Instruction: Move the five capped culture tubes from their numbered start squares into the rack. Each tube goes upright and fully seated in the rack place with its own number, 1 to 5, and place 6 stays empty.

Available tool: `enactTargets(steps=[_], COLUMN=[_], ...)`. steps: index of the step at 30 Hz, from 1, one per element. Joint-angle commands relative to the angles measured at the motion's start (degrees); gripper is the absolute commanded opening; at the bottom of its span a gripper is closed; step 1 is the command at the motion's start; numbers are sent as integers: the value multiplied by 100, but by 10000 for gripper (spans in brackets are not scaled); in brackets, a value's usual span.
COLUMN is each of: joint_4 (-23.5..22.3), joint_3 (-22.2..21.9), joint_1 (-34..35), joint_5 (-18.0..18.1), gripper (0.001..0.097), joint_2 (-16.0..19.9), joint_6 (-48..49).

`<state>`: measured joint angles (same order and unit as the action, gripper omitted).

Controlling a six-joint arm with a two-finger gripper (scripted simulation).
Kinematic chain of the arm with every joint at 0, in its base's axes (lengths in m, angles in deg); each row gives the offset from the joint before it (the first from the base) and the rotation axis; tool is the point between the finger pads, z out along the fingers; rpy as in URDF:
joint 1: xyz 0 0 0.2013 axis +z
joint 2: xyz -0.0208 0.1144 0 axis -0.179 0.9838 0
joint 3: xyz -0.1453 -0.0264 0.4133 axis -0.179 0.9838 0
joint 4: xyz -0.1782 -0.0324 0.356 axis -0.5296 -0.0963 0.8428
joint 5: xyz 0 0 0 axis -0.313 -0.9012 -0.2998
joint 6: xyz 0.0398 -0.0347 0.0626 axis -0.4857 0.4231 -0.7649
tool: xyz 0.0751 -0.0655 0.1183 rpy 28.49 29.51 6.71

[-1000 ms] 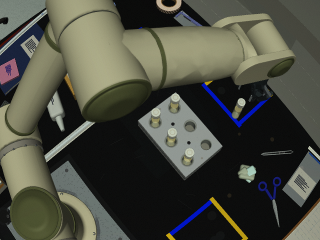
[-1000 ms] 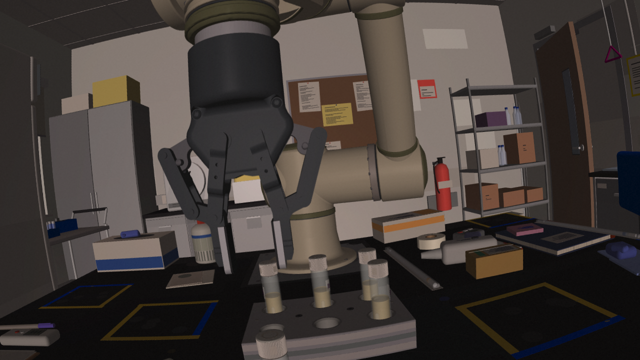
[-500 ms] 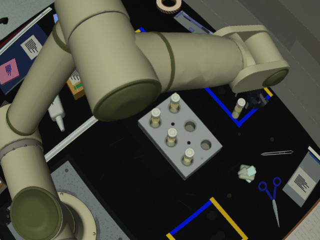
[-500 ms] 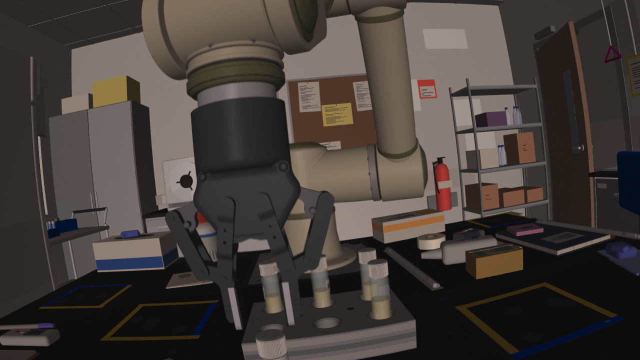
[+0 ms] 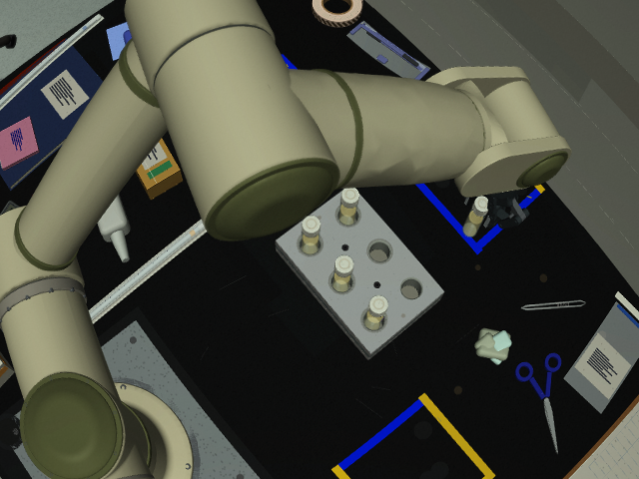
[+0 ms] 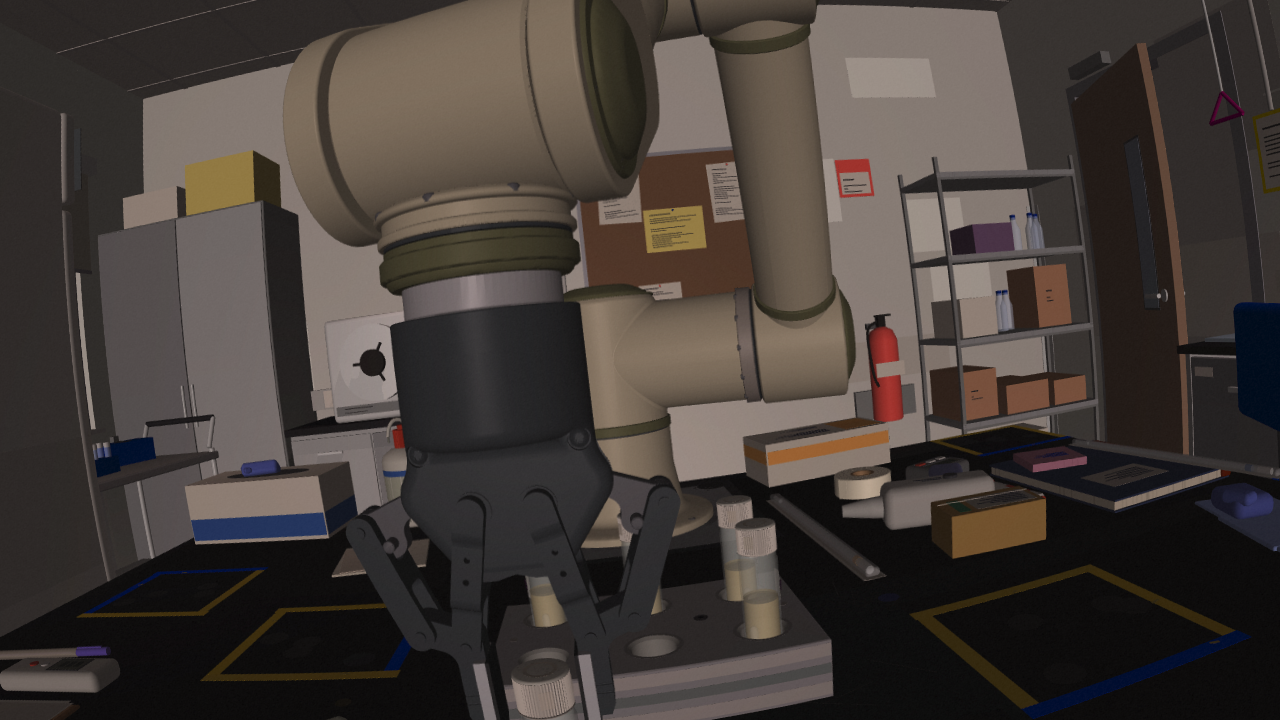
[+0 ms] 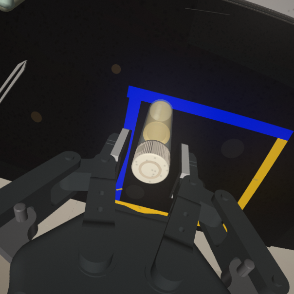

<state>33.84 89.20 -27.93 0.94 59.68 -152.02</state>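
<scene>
A capped culture tube (image 5: 476, 216) (image 7: 154, 142) (image 6: 542, 688) stands upright in a start square (image 5: 477, 216) marked with blue and yellow tape, to the right of the rack. It has a white ribbed cap and tan liquid at the bottom. The grey rack (image 5: 360, 273) (image 6: 680, 640) holds several capped tubes upright, and two of its holes are empty (image 5: 380, 251) (image 5: 411, 289). My gripper (image 7: 151, 155) (image 6: 535, 685) (image 5: 498, 214) is lowered around the standing tube's cap. It is open and holds nothing.
A tissue box (image 6: 268, 503) sits at the back left of the table. Scissors (image 5: 544, 393), a crumpled wad (image 5: 493, 345) and a pair of tweezers lie right of the rack. A ruler (image 5: 147, 270) and a squeeze bottle (image 5: 115, 227) lie to its left. Another taped square (image 5: 413, 438) lies in front.
</scene>
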Motion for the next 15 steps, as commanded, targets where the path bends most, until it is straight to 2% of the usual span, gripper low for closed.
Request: enactTargets(steps=[1, 13, 15], joint_4=[0, 0, 0], joint_3=[-6, -1, -1], joint_1=[0, 0, 0], joint_5=[2, 11, 11], gripper=[430, 430, 400], joint_2=[-6, 0, 0], joint_6=[0, 0, 0])
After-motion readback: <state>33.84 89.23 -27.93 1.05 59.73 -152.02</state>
